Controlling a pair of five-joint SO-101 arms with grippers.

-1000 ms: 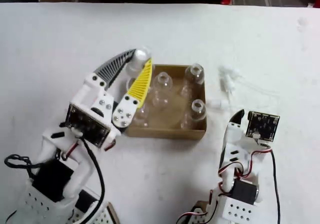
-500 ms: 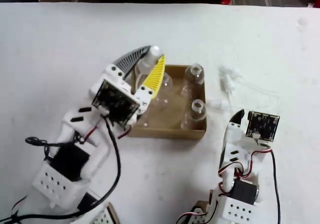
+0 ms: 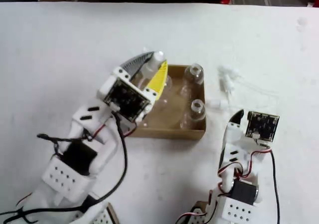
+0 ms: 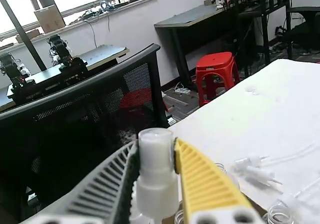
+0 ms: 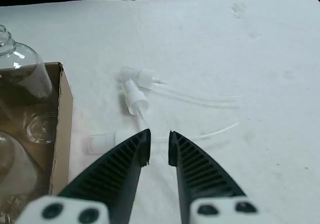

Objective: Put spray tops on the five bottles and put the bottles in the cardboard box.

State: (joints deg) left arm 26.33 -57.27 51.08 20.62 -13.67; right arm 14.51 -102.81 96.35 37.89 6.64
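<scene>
The spray top [image 4: 156, 184] is clamped between the two fingers of my left gripper [image 4: 155, 145], one finger grey and one yellow, and it stands upright. From above, this spray top [image 3: 158, 57] sits over the far left corner of the cardboard box [image 3: 169, 131]. My left gripper [image 3: 155, 62] comes at it from the near left side. What is under the top I cannot tell, my fingers cover it.

Inside the box, on its right side, two clear bottles stand with open necks, one far [image 3: 193, 73] and one near [image 3: 197, 107]. My right wrist camera sees one such bottle [image 5: 17, 69] just behind the box wall [image 5: 62, 129].

On the white table [image 3: 60, 44], just right of the box, some loose spray tops [image 3: 228, 79] lie with their thin tubes. Two of them [image 5: 135, 87] are close together, and a third one [image 5: 105, 140] lies nearer to me.

My right gripper [image 5: 159, 146] is a little on the near side of these tops, fingers slightly apart, with nothing between them. From above, it [image 3: 235, 117] is beside the near right corner of the box.
</scene>
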